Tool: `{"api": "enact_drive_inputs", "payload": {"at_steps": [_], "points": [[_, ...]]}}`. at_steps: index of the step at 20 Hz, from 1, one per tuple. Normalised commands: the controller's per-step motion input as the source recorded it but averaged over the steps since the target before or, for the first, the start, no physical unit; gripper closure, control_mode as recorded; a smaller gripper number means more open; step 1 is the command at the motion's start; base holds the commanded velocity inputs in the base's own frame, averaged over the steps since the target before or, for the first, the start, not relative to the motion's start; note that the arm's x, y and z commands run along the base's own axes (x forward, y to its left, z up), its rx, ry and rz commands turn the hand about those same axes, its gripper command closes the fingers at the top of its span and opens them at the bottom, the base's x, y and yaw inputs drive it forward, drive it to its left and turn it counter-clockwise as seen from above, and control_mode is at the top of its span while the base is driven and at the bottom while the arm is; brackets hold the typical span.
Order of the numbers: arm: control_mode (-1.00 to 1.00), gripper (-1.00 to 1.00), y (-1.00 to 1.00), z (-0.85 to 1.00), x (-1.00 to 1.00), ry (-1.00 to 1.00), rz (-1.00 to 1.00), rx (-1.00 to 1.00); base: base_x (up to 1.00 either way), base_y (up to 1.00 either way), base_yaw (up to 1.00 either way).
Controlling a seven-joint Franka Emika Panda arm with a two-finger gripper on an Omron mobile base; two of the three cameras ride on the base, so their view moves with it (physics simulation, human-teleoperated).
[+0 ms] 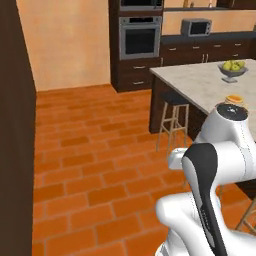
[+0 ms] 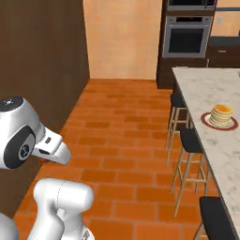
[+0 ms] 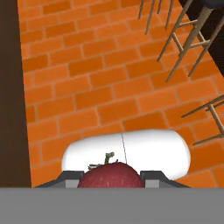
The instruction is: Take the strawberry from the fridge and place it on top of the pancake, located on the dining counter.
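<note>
One strawberry (image 3: 111, 175), red with a bit of green stem, sits clenched between the two dark finger tips at the bottom of my hand view, so I read the gripper (image 3: 111, 178) as closed around the fruit and carrying it above the floor. From the right base view I see the hand (image 2: 51, 151) low at the left, beside the dark brown cabinet wall (image 2: 42, 70), with a speck of red just under it that I take for the same fruit, though it is too small to be sure. Below the strawberry lies the orange brick-tile floor (image 3: 87, 78), and the thin legs of the bar stools (image 3: 183, 39) cross the upper right of the hand view. Those stools (image 2: 190, 140), black-seated on pale legs, stand in a row along the near edge of the dining counter (image 2: 211, 89), between my arm and the worktop. On the counter's pale marbled top rests a stack of pancakes (image 2: 221, 114) on a dark-rimmed plate (image 2: 206, 121), well apart from the gripper, across open floor. In the left base view the pancake (image 1: 234, 99) peeks just above the arm's white shoulder, and farther back on the same counter stands a grey bowl of yellow-green fruit (image 1: 233, 68). Behind that, a built-in wall oven (image 1: 140, 37) sits in dark cabinetry, and a microwave (image 1: 196, 27) sits on the dark back worktop.
</note>
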Motion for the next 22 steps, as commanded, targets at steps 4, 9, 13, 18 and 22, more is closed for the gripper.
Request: {"api": "enact_drive_inputs", "payload": {"at_steps": [4,9,13,18,22], "points": [[1.0,1.0,0.0,0.0,0.0,0.0,0.0,0.0,0.66,0.0,-0.76],[1.0,1.0,0.0,0.0,0.0,0.0,0.0,0.0,0.74,0.0,-0.75],[1.0,1.0,0.0,0.0,0.0,0.0,0.0,0.0,0.78,0.08,-0.76],[1.0,1.0,0.0,0.0,0.0,0.0,0.0,0.0,0.73,0.14,-0.79],[1.0,1.0,0.0,0.0,0.0,0.0,0.0,0.0,0.74,0.18,-0.79]]}}
